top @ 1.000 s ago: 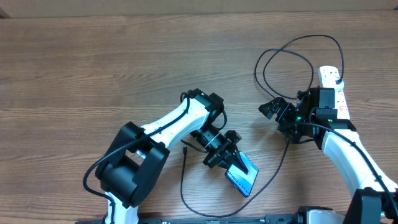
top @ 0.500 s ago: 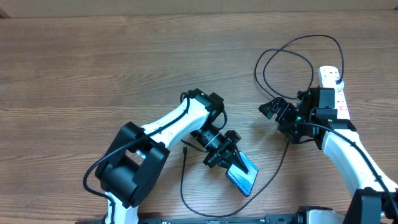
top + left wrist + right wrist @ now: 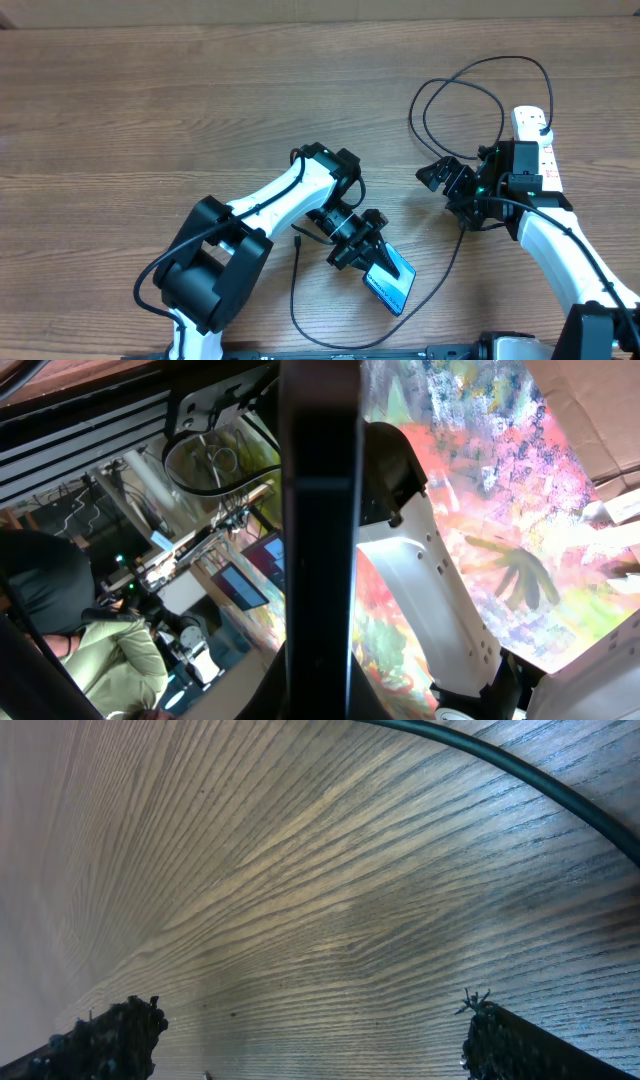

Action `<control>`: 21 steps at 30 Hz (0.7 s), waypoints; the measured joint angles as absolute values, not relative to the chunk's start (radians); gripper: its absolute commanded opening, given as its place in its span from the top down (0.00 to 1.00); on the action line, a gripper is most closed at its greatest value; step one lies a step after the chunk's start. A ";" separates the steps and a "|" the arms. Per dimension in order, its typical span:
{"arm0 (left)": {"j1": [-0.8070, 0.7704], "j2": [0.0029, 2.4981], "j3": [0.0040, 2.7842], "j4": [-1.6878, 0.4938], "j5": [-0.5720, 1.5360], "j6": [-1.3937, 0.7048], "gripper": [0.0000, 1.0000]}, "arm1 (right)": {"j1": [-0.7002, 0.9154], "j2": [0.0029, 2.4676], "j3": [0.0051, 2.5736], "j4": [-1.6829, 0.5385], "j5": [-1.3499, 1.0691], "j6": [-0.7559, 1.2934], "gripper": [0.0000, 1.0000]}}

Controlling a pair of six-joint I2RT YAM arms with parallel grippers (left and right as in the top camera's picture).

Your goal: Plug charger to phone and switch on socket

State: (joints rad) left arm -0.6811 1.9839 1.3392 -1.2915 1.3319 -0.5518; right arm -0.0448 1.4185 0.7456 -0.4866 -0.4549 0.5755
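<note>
Two arms work over the wooden desk point(image 3: 150, 120), the student notes. What does the left gripper point(image 3: 365, 245) carry?

Instructor: The phone point(image 3: 392, 280). The gripper is closed tight on the phone's upper-left end, near the middle of the desk's front half. In the overhead view the lit blue screen points down and to the right, away from the arm. In the left wrist view the phone point(image 3: 320, 560) appears only as a dark edge running up the middle of the frame, with the room behind it.

Student: And the right gripper point(image 3: 440, 175)?

Instructor: Its jaws are spread wide and it holds nothing. It points left, just beside the socket point(image 3: 540, 140), the white strip at the desk's right edge. In the right wrist view both fingertips point(image 3: 110, 1035) sit at the lower corners with bare wood grain point(image 3: 300, 920) between them. A stretch of black cable point(image 3: 520, 770) crosses the upper right.

Student: Where does the charger point(image 3: 296, 290) lie?

Instructor: It loops from the far end of the socket, arcs behind the right gripper, drops toward the front edge and curves back up. Its connector tip point(image 3: 297, 238) rests on the desk just left of the left gripper, apart from the phone. Whether the other end is seated in the socket cannot be told.
</note>
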 measured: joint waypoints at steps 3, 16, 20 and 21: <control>-0.681 1.984 1.339 -1.288 1.332 -0.552 0.96 | -0.045 1.419 0.746 -0.487 -0.455 0.575 0.00; -0.681 1.984 1.339 -1.280 1.332 -0.552 0.96 | -0.045 1.419 0.746 -0.487 -0.455 0.575 0.00; -0.681 1.984 1.339 -1.277 1.332 -0.552 0.96 | -0.045 1.419 0.746 -0.487 -0.455 0.575 0.00; -0.681 1.984 1.339 -1.277 1.332 -0.552 0.96 | -0.045 1.419 0.746 -0.487 -0.455 0.575 0.00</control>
State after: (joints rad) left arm -0.6811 1.9839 1.3392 -1.2770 1.3315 -0.5518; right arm -0.0452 1.4185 0.7456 -0.4870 -0.4549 0.5755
